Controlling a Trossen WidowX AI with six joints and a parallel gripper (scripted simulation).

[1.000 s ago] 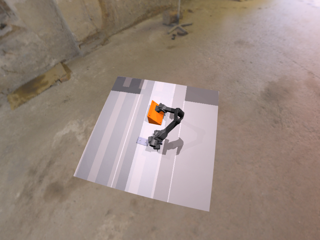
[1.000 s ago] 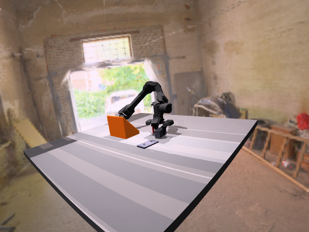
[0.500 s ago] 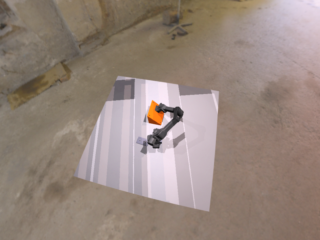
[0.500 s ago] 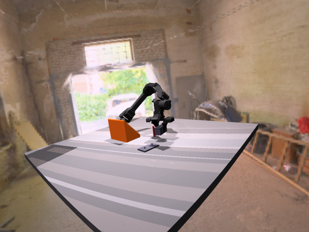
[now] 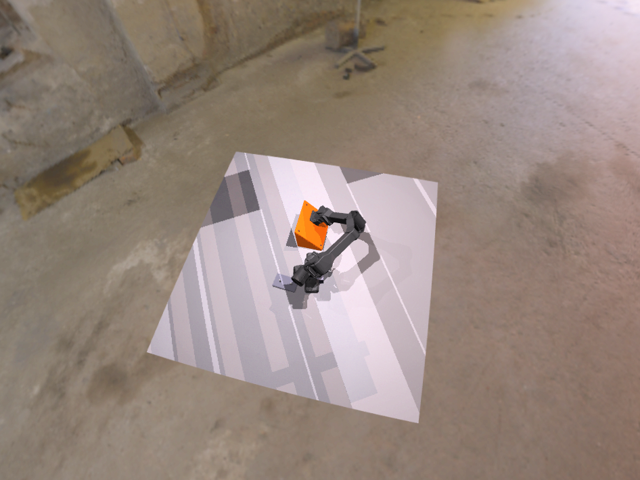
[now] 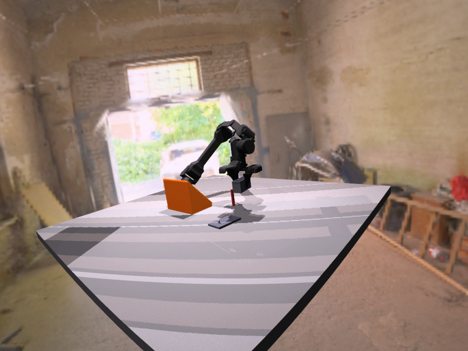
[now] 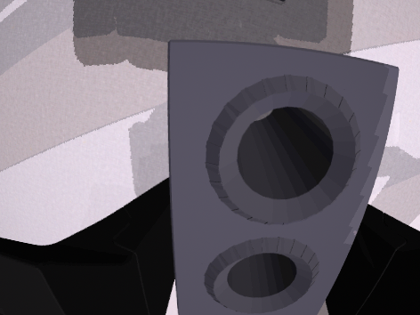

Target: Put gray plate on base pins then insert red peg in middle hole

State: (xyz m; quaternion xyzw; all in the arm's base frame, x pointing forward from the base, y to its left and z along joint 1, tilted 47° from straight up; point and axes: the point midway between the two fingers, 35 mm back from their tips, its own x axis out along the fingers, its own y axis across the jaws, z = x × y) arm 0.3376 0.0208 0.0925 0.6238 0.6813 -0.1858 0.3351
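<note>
Indoors, a striped tabletop [image 5: 247, 320] [image 6: 196, 260] fronts weathered walls [image 5: 67, 61] [image 6: 362, 75], while fingers [image 6: 240, 180] clasp the gray plate [image 6: 238, 186] [image 7: 191, 133].

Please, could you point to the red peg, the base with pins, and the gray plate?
Red peg [image 6: 232, 197]: exterior, its shaft.
Base [image 5: 277, 283] [image 6: 225, 224]: top and exterior, its surface.
Gray plate [image 6: 238, 186] [image 7: 191, 133]: exterior, side; wrist, face.

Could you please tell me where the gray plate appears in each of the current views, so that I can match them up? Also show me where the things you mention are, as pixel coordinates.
Top: not distinguishable; the arm's gripper end, right of the base [image 5: 284, 283] [image 6: 224, 222], likely hides it.
Exterior: just right of center, the gray plate [image 6: 238, 186] [image 7: 191, 133] is in the gripper [image 6: 240, 176] above the table.
Wrist: large, from center to right, running off the bottom edge.
Shared landmark: the orange wedge [image 5: 312, 230] [image 6: 179, 196], in top and exterior only.
</note>
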